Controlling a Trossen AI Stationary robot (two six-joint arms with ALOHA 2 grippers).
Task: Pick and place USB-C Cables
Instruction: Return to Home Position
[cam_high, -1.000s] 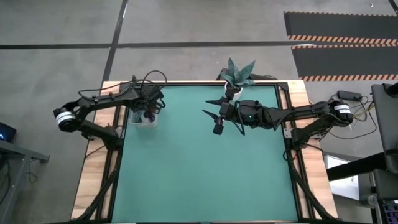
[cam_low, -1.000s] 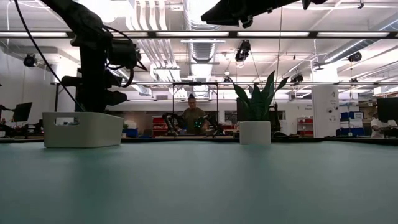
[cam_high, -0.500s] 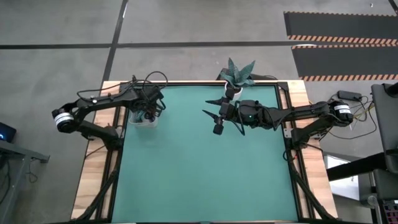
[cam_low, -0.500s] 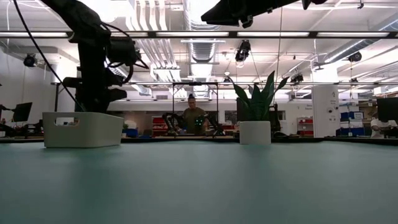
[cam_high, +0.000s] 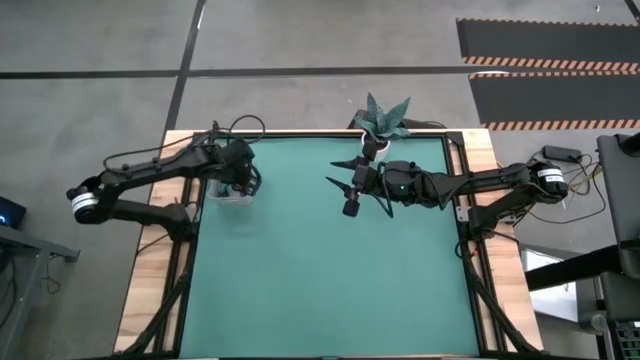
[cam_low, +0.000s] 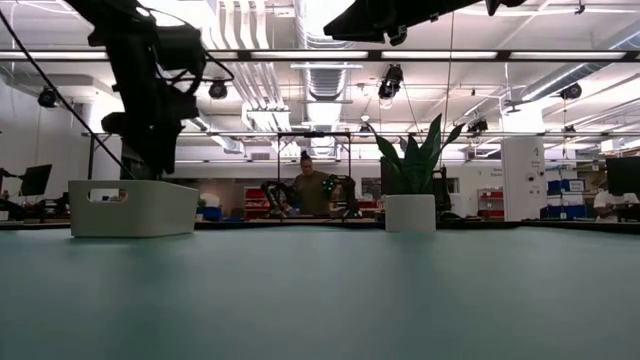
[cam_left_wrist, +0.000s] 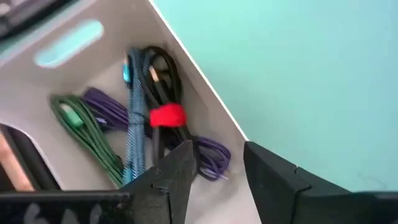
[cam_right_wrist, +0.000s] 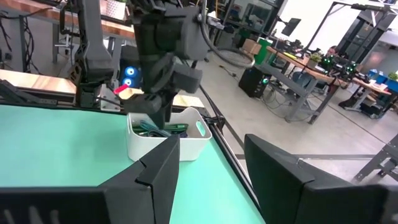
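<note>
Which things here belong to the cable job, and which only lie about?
Job: green cable, blue braided cable, purple cable, black cable with red tie, all inside white plastic bin; jaws of left arm open above it.
Not job: potted plant in white pot; right arm, idle, mid-table.

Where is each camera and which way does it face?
High view: overhead, facing straight down on table; left arm, right arm show.
Low view: table height, facing level across at white bin, potted plant; arms overhead.
Left wrist view: above bin, facing USB-C cables; own jaws open.
Right wrist view: aloft, facing bin; own jaws open.
Wrist views share the bin.
</note>
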